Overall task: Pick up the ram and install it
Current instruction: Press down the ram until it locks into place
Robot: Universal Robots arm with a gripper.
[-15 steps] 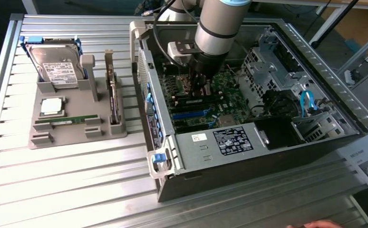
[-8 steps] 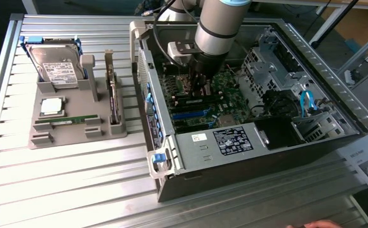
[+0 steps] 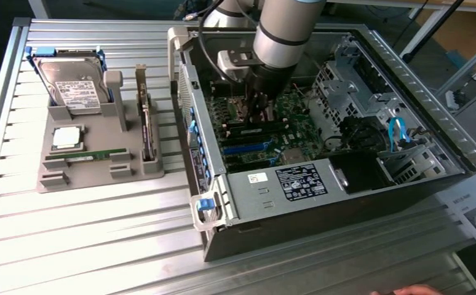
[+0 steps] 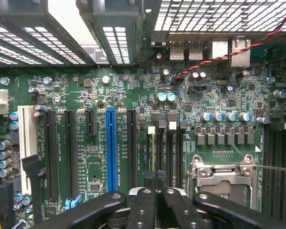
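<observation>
The end effector point(image 3: 259, 118) is down inside the open computer case point(image 3: 328, 212), its fingers point(image 4: 145, 200) pressed together with nothing seen between them, the tips just above the motherboard point(image 4: 100, 81) at the black memory slots point(image 4: 174, 148), with the silver processor socket point(image 4: 221, 177) just beside it. The ram point(image 3: 86, 155) is in a memory slot on the motherboard, inside the case and just below the end effector.
</observation>
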